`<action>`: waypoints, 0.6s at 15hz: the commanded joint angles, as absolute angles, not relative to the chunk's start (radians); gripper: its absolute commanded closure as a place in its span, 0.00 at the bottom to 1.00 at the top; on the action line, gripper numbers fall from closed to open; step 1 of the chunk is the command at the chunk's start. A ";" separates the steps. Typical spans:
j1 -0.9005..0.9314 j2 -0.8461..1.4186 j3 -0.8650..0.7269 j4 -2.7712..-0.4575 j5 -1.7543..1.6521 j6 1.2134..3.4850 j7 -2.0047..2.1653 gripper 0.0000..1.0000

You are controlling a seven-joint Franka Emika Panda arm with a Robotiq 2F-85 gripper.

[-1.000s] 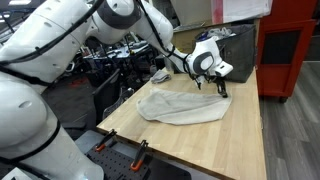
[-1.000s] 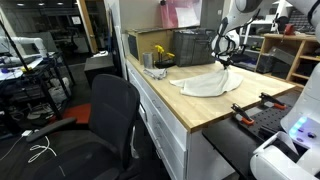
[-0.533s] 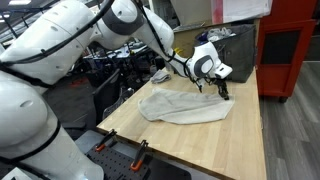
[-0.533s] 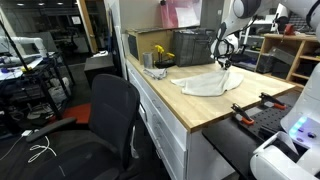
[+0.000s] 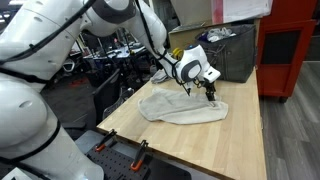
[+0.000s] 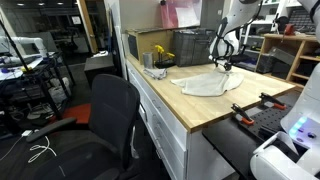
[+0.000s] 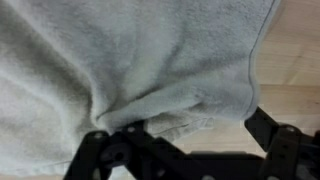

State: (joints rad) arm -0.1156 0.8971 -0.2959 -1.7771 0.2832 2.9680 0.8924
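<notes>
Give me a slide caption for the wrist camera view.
Open fingers straddle a bunched fold of the pale grey towel lying on the light wooden table.

A pale wooden tabletop (image 5: 210, 145) spreads beneath the pincer (image 5: 210, 96) in a dim, cluttered workshop. Behind the pincer a dark crate (image 5: 236, 52) stands at the table's far end, with a pink sheet (image 6: 181, 14) above it. A red cabinet (image 5: 286, 58) stands off to one side of the pincer. Well away from it, by the white drawers (image 6: 165, 115), a black office chair (image 6: 108, 112) stands on grey floor (image 6: 60, 135) strewn with loose cables (image 6: 38, 150).
</notes>
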 commanded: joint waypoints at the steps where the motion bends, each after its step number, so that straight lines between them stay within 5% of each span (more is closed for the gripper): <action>1: -0.091 0.783 -0.313 -1.962 0.304 3.115 0.842 0.00; 9: -0.058 0.662 -0.329 -2.135 0.375 3.224 0.791 0.00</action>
State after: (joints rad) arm -0.0819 0.7571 -0.3129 -2.0167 0.3398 3.1647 0.8225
